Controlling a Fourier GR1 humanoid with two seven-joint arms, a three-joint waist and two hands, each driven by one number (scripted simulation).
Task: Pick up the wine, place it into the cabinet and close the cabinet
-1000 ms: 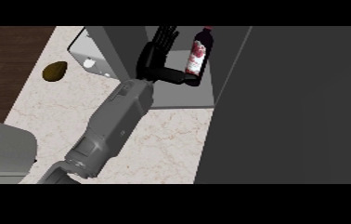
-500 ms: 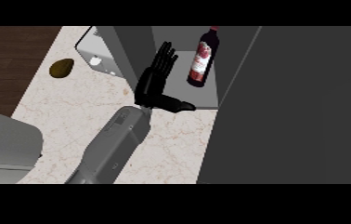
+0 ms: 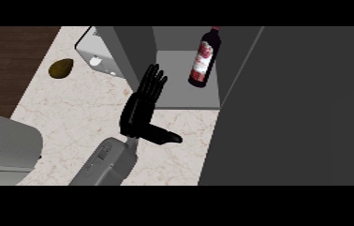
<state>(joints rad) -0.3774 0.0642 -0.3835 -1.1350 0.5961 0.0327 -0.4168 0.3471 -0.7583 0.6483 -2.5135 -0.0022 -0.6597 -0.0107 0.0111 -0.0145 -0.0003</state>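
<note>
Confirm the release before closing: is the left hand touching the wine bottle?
Apart. Head view shows grey shelf between the left hand and the wine bottle.

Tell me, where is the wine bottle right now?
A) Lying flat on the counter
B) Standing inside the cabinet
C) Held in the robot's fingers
B: the wine bottle stands upright on the shelf of the cabinet, apart from the open hand.

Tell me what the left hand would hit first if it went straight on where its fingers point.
Probably the cabinet itself: the left hand points into the opening close along its left wall, passing left of the wine. Depth is unclear, so wall or back panel.
</note>
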